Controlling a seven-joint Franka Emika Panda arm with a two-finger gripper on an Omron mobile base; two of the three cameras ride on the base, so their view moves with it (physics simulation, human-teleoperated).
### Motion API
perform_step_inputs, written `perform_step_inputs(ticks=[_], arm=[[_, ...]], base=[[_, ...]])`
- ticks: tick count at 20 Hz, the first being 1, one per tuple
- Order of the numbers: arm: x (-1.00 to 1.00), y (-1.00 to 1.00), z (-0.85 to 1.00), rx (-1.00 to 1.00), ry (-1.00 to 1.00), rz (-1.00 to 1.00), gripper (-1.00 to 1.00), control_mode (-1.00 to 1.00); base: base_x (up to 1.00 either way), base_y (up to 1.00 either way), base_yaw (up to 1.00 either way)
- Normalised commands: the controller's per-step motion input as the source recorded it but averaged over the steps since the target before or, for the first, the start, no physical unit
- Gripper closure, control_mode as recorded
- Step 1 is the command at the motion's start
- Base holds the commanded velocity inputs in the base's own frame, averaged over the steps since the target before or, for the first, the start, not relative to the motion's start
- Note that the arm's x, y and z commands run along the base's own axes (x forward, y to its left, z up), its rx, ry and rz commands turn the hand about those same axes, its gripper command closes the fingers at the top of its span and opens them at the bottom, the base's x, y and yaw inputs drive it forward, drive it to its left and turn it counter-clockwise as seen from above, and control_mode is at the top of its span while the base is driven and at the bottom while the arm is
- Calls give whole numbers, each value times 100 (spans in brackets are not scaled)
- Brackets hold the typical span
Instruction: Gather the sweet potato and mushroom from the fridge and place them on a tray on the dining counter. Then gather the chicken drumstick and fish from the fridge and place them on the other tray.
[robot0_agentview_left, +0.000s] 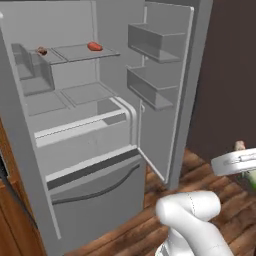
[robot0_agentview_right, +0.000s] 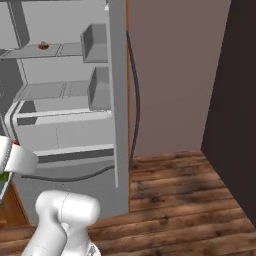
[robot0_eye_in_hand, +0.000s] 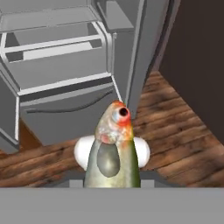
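Note:
The fish (robot0_eye_in_hand: 113, 148), olive green with a red-orange head and a dark eye, stands up from the bottom of the hand view with its head pointing away. My gripper (robot0_eye_in_hand: 113, 177) is shut on the fish's body, which covers the fingertips. The fish's pale head (robot0_agentview_left: 240, 145) also peeks over my white wrist at the right edge. The fridge (robot0_agentview_left: 165, 100) stands open in front. On its upper shelf lie a reddish-orange oval that looks like the sweet potato (robot0_agentview_left: 94, 46) and a small brown lump (robot0_agentview_left: 42, 50), either the mushroom or the chicken drumstick.
The open fridge door (robot0_agentview_left: 175, 90) with its two bins juts toward me on the right. Below the shelves are pale drawers (robot0_agentview_left: 85, 132) and the lower freezer front (robot0_agentview_left: 95, 195). A wood floor (robot0_agentview_right: 180, 200) spreads to the right, bounded by brown walls (robot0_agentview_right: 170, 75).

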Motion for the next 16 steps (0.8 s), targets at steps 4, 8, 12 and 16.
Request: perform_step_inputs(ticks=[4, 8, 12, 16], arm=[[0, 0, 0, 0, 0, 0, 100, 100], [0, 0, 0, 0, 0, 0, 100, 100], [0, 0, 0, 0, 0, 0, 100, 100], [0, 0, 0, 0, 0, 0, 100, 100]], base=[[-52, 0, -48], [-47, 0, -51], [-42, 0, -53], [-33, 0, -59]])
